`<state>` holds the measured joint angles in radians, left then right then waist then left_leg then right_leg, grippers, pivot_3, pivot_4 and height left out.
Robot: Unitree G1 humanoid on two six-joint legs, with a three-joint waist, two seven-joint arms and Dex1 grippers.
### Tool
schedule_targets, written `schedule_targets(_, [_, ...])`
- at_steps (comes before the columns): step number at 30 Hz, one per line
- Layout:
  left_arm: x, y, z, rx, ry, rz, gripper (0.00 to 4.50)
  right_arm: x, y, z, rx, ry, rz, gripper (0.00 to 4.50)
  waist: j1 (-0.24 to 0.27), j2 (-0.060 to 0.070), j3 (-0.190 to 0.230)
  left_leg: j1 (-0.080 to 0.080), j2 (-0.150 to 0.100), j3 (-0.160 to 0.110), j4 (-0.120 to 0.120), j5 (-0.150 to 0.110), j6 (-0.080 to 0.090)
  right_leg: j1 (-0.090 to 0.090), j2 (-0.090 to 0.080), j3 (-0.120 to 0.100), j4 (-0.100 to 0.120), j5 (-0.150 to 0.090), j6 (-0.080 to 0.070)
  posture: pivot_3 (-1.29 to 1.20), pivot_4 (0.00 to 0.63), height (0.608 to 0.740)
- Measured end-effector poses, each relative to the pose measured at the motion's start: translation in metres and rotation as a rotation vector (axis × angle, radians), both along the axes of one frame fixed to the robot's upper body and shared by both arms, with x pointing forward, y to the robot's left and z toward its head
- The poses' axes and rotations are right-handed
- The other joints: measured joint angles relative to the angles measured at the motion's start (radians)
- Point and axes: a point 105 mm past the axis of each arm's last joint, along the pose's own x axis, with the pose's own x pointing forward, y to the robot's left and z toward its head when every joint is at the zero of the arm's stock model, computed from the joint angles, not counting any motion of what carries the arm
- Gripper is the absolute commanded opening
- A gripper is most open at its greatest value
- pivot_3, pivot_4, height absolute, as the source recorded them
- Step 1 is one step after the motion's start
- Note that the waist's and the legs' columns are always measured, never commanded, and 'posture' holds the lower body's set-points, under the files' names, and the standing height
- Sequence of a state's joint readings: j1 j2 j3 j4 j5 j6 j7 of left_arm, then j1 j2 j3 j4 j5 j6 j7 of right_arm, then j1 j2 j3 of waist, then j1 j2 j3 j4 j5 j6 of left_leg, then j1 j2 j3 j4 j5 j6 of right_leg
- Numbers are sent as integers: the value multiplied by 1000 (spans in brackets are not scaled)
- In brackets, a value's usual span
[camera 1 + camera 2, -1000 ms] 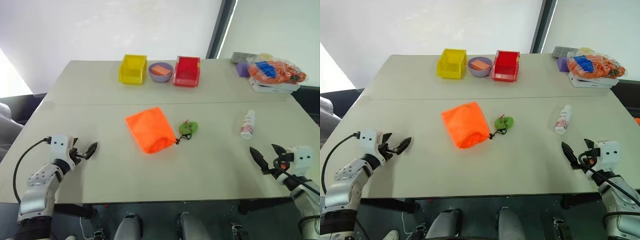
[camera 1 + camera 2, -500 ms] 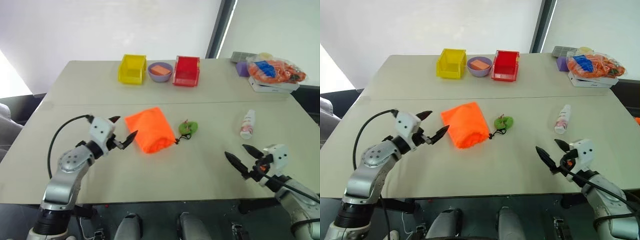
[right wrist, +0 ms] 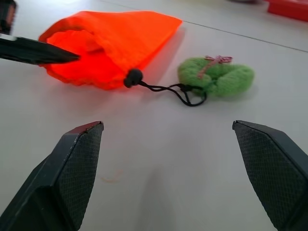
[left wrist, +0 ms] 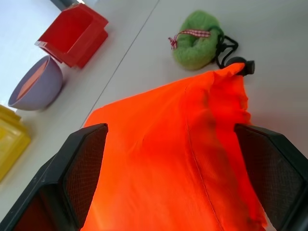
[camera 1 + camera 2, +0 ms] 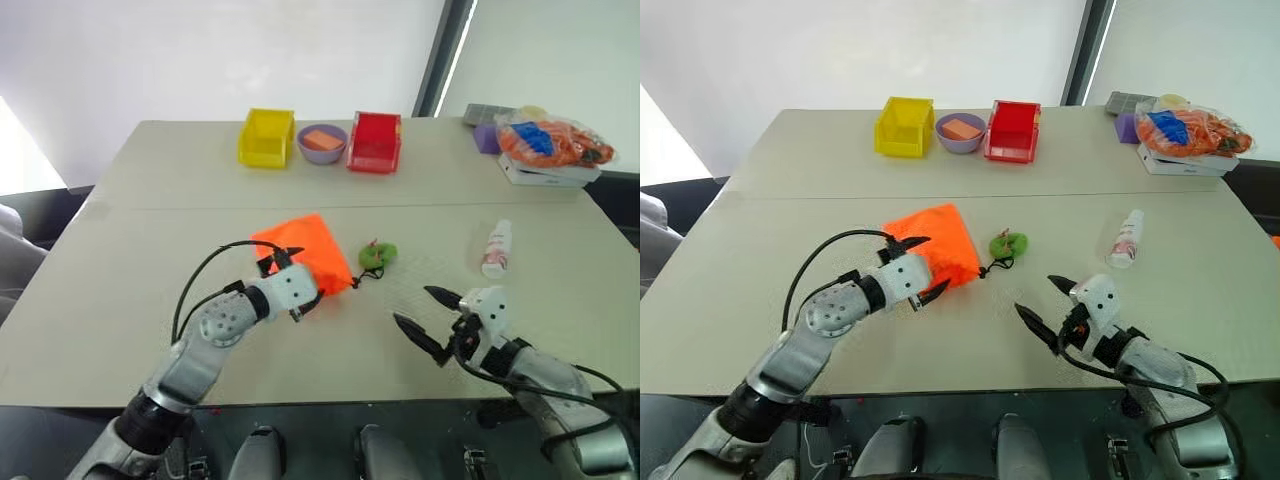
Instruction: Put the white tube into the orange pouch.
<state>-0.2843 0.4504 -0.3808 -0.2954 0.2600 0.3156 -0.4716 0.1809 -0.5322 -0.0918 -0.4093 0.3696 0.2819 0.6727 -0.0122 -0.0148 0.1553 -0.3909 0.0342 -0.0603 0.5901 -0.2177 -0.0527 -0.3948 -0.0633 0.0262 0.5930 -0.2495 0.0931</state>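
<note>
Beige and matte, the long tabletop (image 5: 150, 230) carries the flat bright orange fabric drawstring pouch (image 5: 305, 245) near its middle, its gathered mouth turned toward the robot's right, where a thin black cord (image 3: 166, 89) runs to a green fuzzy ball (image 5: 378, 256). Over the pouch's near edge hovers the left gripper (image 5: 915, 270), its two black fingers spread wide to either side of the fabric and closed on nothing. Level with it and further to the right, the right gripper (image 5: 428, 318) is likewise wide open and empty, aimed toward the pouch's mouth. Well apart from both, the small white plastic squeeze tube with reddish-pink print (image 5: 495, 249) lies off on the right side of the table, long axis running roughly away from the robot. It sits beyond and outward of the right gripper, so the right arm looks much the nearer one to fetch it.
</note>
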Motion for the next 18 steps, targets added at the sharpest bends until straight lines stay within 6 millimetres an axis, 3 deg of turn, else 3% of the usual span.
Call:
schedule_targets(6, [8, 2, -2, 28, -23, 47, 4500, -3, 7, -2, -29, -14, 44, 4455, 1, 0, 0, 0, 0, 0, 0, 0, 0, 0, 0, 0, 1, 0, 0, 0, 150, 740])
schedule_targets(9, [10, 0, 1, 17, -32, 48, 3246, -3, 7, -2, -30, -23, 48, 4500, 1, 0, 0, 0, 0, 0, 0, 0, 0, 0, 0, 0, 1, 0, 0, 0, 150, 740])
schedule_targets(15, [12, 2, -1, 20, -26, 52, 82, 5, 7, 5, -5, -62, 26, 4500, 0, 0, 0, 0, 0, 0, 0, 0, 0, 0, 1, 0, 1, 0, 0, 0, 150, 740])
schedule_targets(18, [12, 3, -1, -6, -4, 57, 29, 13, 3, 15, 28, -113, -32, 4500, 1, 0, 0, 0, 0, 0, 1, 0, 0, 1, 1, 0, 2, 0, 0, 0, 150, 740])
